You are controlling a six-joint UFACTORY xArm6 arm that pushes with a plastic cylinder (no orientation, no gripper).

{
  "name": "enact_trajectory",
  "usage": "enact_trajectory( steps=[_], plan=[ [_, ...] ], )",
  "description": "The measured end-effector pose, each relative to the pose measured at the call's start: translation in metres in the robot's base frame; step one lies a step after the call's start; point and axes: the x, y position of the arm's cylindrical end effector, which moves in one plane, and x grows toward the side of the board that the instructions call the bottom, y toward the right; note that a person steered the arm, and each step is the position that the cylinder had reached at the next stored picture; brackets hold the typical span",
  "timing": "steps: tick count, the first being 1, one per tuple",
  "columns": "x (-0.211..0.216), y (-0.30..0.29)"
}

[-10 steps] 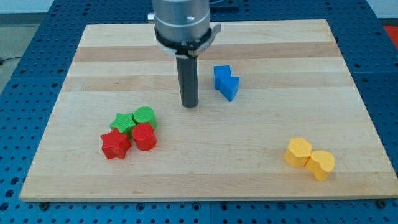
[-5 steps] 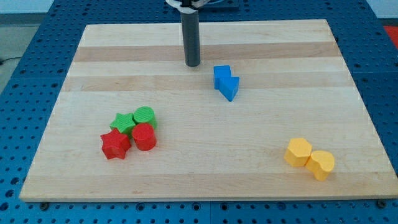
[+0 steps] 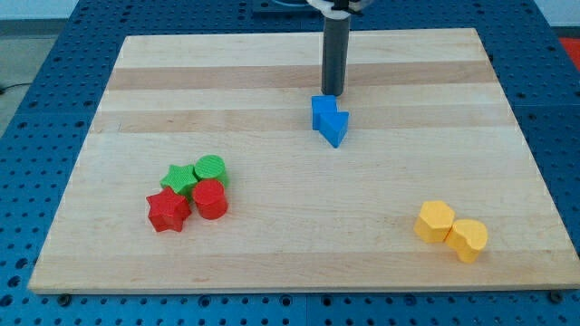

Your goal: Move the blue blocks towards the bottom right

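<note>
Two blue blocks touch each other near the board's middle: a blue cube-like block (image 3: pixel 323 112) and a blue wedge-shaped block (image 3: pixel 335 128) at its lower right. My tip (image 3: pixel 333 94) is at the end of the dark rod, just above the blue pair toward the view's top, very close to the upper blue block; I cannot tell whether it touches.
A green star (image 3: pixel 179 177), a green cylinder (image 3: pixel 210 167), a red star (image 3: pixel 168 210) and a red cylinder (image 3: pixel 210 198) cluster at the lower left. Two yellow blocks (image 3: pixel 436 221) (image 3: pixel 468 238) sit at the lower right. The wooden board (image 3: pixel 127 81) lies on a blue perforated table.
My tip moved from left of the blue blocks toward the view's top, then right, ending just above the blue pair. No block has moved.
</note>
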Motion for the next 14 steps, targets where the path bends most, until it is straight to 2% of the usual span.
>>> enact_trajectory(
  steps=[2,5,7,8,10,13,14],
  plan=[
    [0.005,-0.023],
    [0.048,-0.016],
    [0.102,-0.016],
    [0.123,-0.005],
    [0.156,0.061],
    [0.168,0.122],
    [0.141,0.062]
  ],
)
